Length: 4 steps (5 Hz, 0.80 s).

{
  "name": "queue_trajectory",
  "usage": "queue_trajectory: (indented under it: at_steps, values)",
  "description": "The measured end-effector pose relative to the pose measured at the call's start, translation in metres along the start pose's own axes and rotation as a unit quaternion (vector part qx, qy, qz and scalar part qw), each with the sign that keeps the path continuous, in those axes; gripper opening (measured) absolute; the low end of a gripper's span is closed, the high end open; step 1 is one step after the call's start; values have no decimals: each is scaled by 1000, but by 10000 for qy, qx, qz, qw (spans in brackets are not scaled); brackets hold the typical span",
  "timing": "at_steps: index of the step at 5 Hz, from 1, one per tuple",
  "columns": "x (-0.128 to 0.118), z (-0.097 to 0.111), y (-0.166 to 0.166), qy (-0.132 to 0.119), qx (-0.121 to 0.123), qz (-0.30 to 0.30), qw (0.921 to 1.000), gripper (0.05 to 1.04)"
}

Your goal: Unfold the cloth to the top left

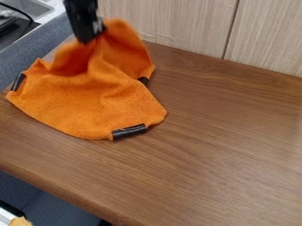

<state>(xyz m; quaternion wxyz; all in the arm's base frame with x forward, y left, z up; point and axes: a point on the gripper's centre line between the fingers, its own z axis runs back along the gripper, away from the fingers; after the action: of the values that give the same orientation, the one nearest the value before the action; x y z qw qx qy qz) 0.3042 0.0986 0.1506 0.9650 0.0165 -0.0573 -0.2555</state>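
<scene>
My black gripper (92, 35) hangs at the upper left, shut on the upper part of the orange cloth (97, 103). That part is raised and bunched in folds below and to the right of the gripper. The lower part of the cloth spreads over the left side of the wooden table (218, 145). Black clips or bands sit on the cloth's edge: one at the left corner (18, 82), one at the bottom corner (129, 131) and one on the right side (143, 80), partly covered by cloth.
Light wood-grain panels (177, 24) stand behind the table's back edge. A grey-blue padded ledge (35, 50) runs along the upper left, with a metal sink (28, 8) beyond it. The table's front edge (65, 196) slants across the lower left.
</scene>
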Motion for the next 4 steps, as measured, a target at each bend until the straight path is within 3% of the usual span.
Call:
queue_trajectory:
  at_steps: [1,2,3,4]
  values:
    - [20,1,26,-47,-138,231,9996,63]
    - [32,-11,61,32,-204,607,9979,63]
    - [31,-37,86,230,-174,931,9952,63]
    - [26,-50,97,271,-50,1062,9940,63]
